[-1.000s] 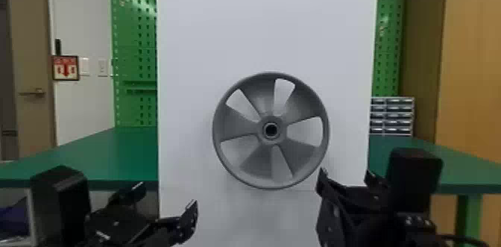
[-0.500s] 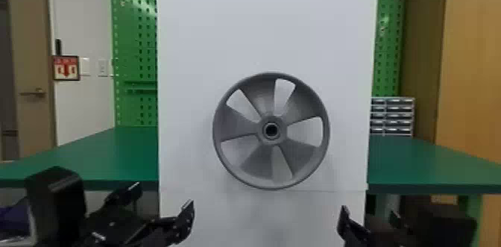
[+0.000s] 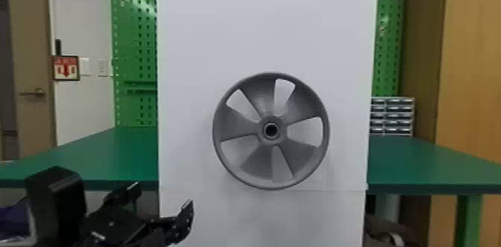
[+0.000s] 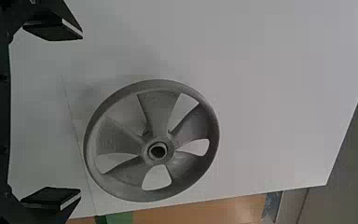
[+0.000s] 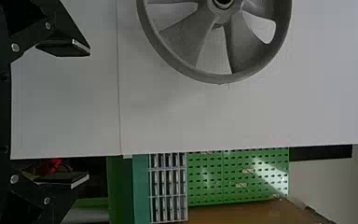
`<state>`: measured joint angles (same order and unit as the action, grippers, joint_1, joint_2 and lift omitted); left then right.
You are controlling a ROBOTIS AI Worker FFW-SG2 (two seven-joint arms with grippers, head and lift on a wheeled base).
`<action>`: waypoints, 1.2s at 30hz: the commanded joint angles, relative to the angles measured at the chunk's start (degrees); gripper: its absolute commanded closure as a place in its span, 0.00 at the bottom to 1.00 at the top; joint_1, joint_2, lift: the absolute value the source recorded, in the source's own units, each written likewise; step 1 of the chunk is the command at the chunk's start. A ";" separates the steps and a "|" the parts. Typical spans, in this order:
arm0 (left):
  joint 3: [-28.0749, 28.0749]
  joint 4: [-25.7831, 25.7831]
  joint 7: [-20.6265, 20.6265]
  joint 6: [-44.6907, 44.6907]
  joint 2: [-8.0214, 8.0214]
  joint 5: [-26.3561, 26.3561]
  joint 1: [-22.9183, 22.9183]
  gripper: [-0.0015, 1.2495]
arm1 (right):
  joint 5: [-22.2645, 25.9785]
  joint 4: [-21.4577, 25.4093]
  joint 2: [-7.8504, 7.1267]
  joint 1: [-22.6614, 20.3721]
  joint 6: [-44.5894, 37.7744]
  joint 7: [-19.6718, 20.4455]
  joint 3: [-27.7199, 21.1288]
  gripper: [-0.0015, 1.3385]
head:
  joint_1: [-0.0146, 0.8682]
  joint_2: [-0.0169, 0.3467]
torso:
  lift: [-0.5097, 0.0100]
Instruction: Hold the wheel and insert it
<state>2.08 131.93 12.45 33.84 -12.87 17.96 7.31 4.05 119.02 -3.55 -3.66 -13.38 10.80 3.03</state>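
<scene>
Note wheel (image 3: 238, 125) upright before white panel (image 3: 261, 15), face-on in head view, axis roughly level. Note drawers (image 3: 399, 116) with unclear contents. Find left gripper (image 3: 164, 194), right gripper (image 5: 89, 113) spread.

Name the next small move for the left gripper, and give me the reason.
I'd probably raise the left gripper and ease it rightward toward the wheel, keeping its fingers open. In the head view it sits below and to the left of the wheel, its fingers are apart with nothing between them, and the wheel stands upright against the white panel.
</scene>
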 commanded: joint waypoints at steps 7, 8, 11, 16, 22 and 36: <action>0.29 0.00 0.04 0.00 0.13 -0.11 0.16 0.08 | -1.85 -4.15 0.30 -2.67 3.36 0.01 1.10 0.25 | 0.13 0.09 | 0.13; 0.29 0.00 0.12 0.00 0.13 -0.03 0.25 0.08 | -1.85 -4.42 0.39 -2.85 3.54 0.01 1.19 0.26 | 0.13 0.09 | 0.13; 0.38 0.00 0.21 0.00 0.13 -0.03 0.43 0.08 | -2.73 -5.65 0.48 -3.29 4.33 0.01 1.54 0.26 | 0.13 0.09 | 0.13; 0.47 0.00 0.21 0.00 0.13 -0.03 0.60 0.08 | -3.35 -7.75 0.13 -3.81 6.09 0.01 2.33 0.26 | 0.13 0.09 | 0.13; 0.56 0.00 0.21 0.00 0.13 -0.11 0.60 0.08 | -4.40 -10.57 -0.14 -4.34 9.25 0.01 2.68 0.26 | 0.13 0.09 | 0.13; 0.47 0.00 0.30 -0.53 0.22 -0.11 0.43 0.08 | -5.89 -14.70 -0.66 -4.52 14.35 -0.08 3.74 0.26 | 0.13 0.09 | 0.13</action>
<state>2.63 131.92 12.69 33.60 -12.66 17.84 7.74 -1.48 105.83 -4.22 -8.25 -1.03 10.81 6.54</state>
